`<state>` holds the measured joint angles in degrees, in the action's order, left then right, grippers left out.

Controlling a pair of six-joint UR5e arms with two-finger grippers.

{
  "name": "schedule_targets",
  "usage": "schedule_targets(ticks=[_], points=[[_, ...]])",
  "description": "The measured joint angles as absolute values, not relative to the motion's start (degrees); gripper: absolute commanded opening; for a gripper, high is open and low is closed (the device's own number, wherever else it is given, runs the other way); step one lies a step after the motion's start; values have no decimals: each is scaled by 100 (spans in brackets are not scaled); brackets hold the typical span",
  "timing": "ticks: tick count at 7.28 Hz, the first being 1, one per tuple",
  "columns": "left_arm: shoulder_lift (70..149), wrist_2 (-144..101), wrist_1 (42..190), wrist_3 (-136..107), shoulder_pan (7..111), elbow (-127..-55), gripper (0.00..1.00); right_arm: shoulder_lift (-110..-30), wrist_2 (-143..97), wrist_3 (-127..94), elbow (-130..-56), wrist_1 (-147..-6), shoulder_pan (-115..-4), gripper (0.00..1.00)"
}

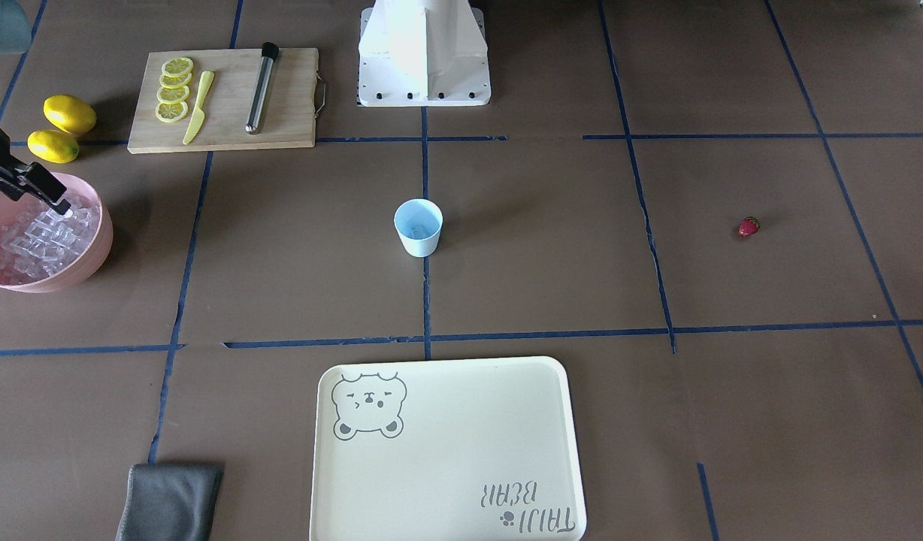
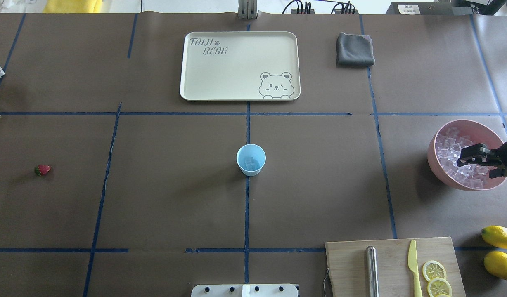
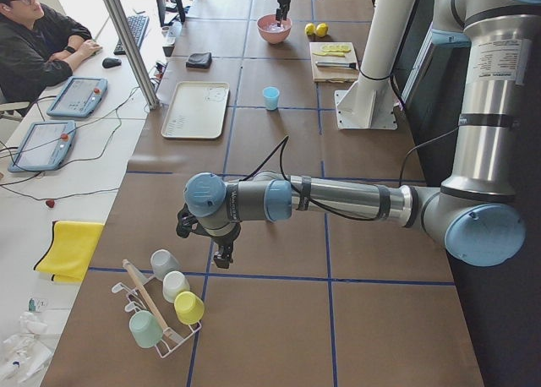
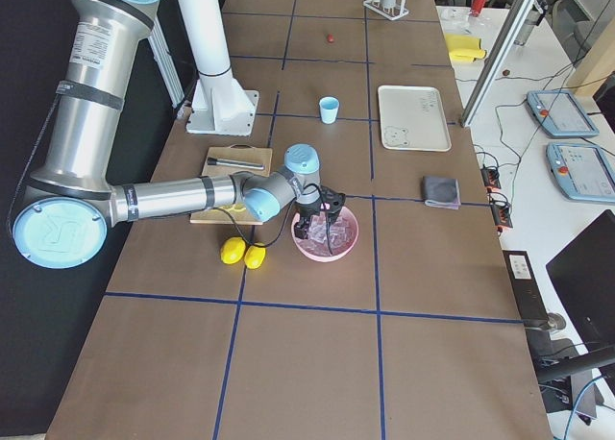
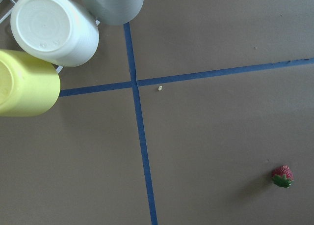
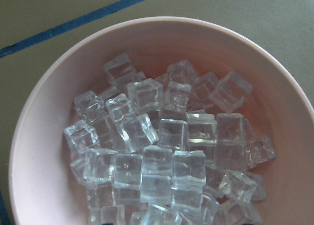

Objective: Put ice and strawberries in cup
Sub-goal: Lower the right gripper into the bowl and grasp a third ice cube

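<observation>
Ice (image 6: 162, 156) in pink bowl (image 6: 41, 117); cube (image 2: 250, 163) in cup (image 2: 258, 169).

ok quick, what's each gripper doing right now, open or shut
Left gripper: open; it shows only in the left side view.
Right gripper: open, over the ice in the pink bowl.

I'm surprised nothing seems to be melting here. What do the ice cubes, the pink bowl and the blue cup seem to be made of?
The ice: clear, glassy cubes with crisp edges, no meltwater showing; probably acrylic, not frozen water. The pink bowl: opaque, smooth, matte; likely plastic, possibly ceramic. The cup: light blue, thin-walled, dull sheen; apparently plastic.
</observation>
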<state>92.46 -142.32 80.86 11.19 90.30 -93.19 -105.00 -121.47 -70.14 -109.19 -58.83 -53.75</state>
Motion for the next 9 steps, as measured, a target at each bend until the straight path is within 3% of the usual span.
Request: schedule_targets(ticks=[2,4,5,6,7,9], points=[[9246,-14245,8086,1120,9027,-9317,100,-10412,-11971,-7157,-10918,-5872,-5212,76],[9246,-14247,8086,1124,9026,-9316,100,-10400,-11856,-7178,-10916,-5877,-5133,71],[9246,-14247,8086,1125,9026,-9316,100,-10400,-11789,-7178,-10916,-5879,-5099,43],[9246,-14247,8086,1125,9027,-9316,100,-10402,-11745,-7175,-10916,-5881,-5082,8],[9246,-14249,8086,1125,9026,-9317,100,-10405,-11728,-7169,-10916,-5890,-5073,1],[9248,-14255,8086,1125,9026,-9328,100,-10405,-11744,-7111,-10924,-5909,-5066,0]])
